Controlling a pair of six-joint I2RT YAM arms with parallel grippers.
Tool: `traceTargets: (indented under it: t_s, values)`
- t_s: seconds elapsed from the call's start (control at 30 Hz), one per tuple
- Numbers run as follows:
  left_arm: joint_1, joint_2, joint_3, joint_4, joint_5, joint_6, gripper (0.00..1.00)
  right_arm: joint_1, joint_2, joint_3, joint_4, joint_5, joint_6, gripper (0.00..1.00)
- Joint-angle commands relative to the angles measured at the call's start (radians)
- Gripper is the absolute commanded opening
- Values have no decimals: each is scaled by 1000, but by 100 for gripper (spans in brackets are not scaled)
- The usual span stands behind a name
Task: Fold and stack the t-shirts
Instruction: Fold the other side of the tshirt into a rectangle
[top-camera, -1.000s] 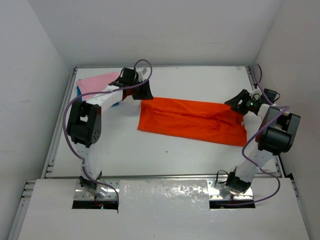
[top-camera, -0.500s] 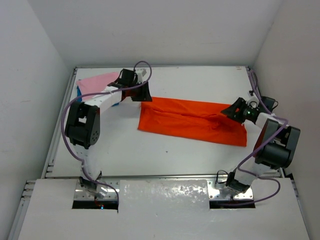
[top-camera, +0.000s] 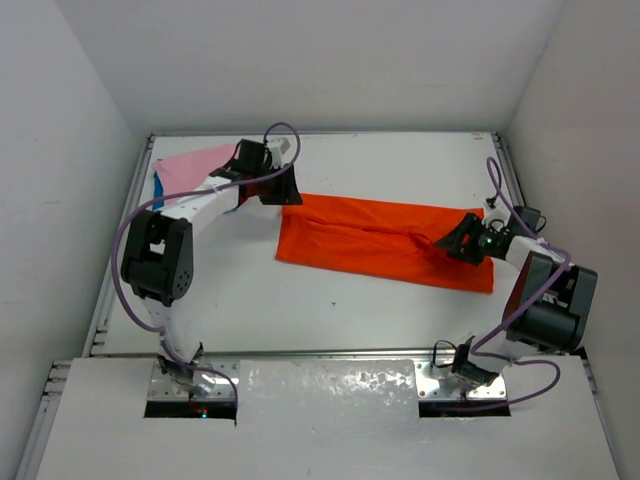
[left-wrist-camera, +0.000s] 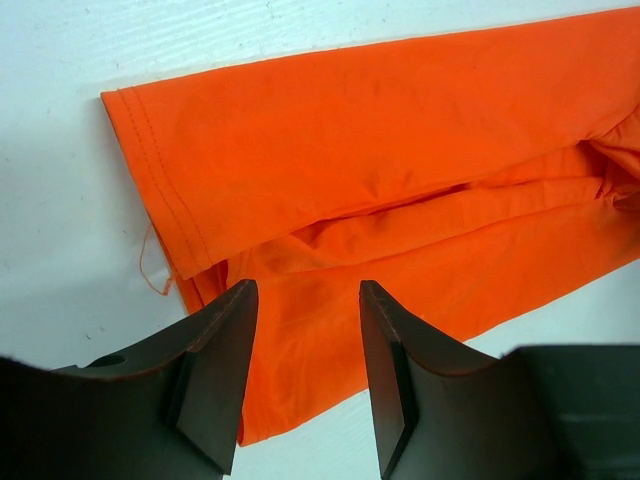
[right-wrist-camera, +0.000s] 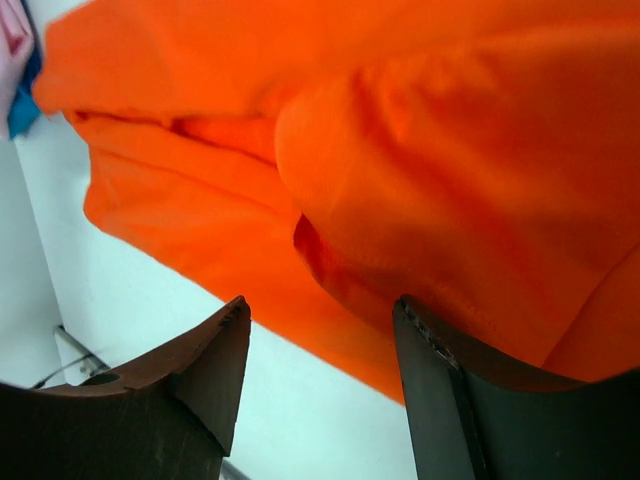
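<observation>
The orange-red t-shirt (top-camera: 380, 240) is plain, soft cloth folded into a long, narrow band. A crease runs along its length, and layers overlap where one flap lies over another. In the left wrist view (left-wrist-camera: 380, 150) its left end shows a stitched hem, a loose thread at the corner and a lower layer poking out beneath the top one. In the right wrist view (right-wrist-camera: 450, 150) the cloth rises in a rounded, puffed fold.

The band lies across the middle of the bench (top-camera: 330, 300). Its long axis runs left to right, and the right end sits slightly nearer the arm bases than the left. The left gripper (top-camera: 290, 190) is at the band's left end. Its jaws stand apart above the hem, with cloth visible in the gap (left-wrist-camera: 305, 300), and they clamp nothing. The right gripper (top-camera: 455, 242) is at the right end, its jaws also apart (right-wrist-camera: 320, 310) around the raised fold. Whether they touch the cloth cannot be told.

The light pink t-shirt (top-camera: 195, 165) lies in the far left corner of the bench, well apart from the orange-red one. An edge of the blue t-shirt (top-camera: 158, 188) peeks out at its near side.

The bench is white and smooth, edged by a pale metal rail (top-camera: 115, 270). Plain white walls (top-camera: 330, 60) close in on three sides. Purple cables (top-camera: 135, 250) loop along both arms.
</observation>
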Motion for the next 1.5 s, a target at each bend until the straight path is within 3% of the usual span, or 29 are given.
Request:
traceTargets:
  t_s: [0.0, 0.13, 0.3, 0.47, 0.83, 1.17, 1.23, 1.27, 1.33, 1.47]
  values:
    - [-1, -50, -8, 54, 6, -11, 43, 31, -28, -18, -43, 42, -28, 58]
    - [-1, -50, -4, 59, 9, -23, 43, 33, -66, -70, -13, 74, -4, 58]
    - [-1, -56, -6, 47, -4, -32, 43, 33, -131, -4, -35, 65, 25, 57]
    - [-4, -72, -52, 18, -1, -29, 43, 48, -146, 25, 97, 34, 125, 56]
    - [-34, -32, -236, 59, -44, -46, 44, 192, 88, 88, 298, 5, 200, 54]
    - [-38, 37, -264, 113, -72, -75, 45, 203, 230, -38, 457, -16, 269, 54]
    - [-38, 42, -267, 120, -60, -80, 31, 203, 242, -50, 484, -23, 274, 54]
    - [-38, 40, -268, 123, -63, -83, 14, 202, 242, -50, 476, -24, 269, 53]
    - [-38, 33, -270, 125, -69, -84, 1, 202, 240, -30, 438, -27, 250, 53]
    - [-38, -1, -273, 116, -89, -89, 0, 202, 193, 5, 418, -33, 243, 53]
